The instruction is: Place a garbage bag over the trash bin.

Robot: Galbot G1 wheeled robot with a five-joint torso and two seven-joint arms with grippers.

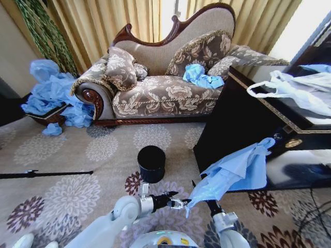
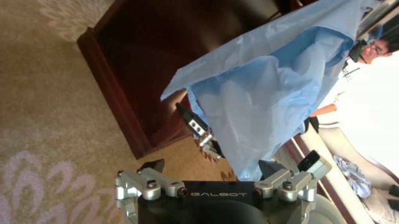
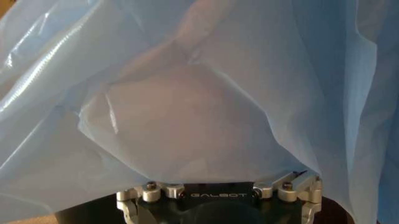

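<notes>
The thin, light blue plastic film garbage bag hangs in the air above the patterned carpet, just in front of the dark wooden cabinet, its long axis slanting from an upper tip near the cabinet's front edge down to a gathered corner close to the robot. The right gripper is open and does not pinch that lower corner; the film drapes over its fingers and in the right wrist view the bag covers everything ahead of them. The left gripper reaches in level from the left, its fingers spread apart, with the bag's lower edge just beyond its tips; the left wrist view shows the film hanging ahead of those open fingers. The small black cylindrical trash bin stands upright on the carpet, unlined, ahead of the left gripper and to the left of the bag. The bag's mouth therefore lies right of the bin, and the left arm is the nearer one to it.
</notes>
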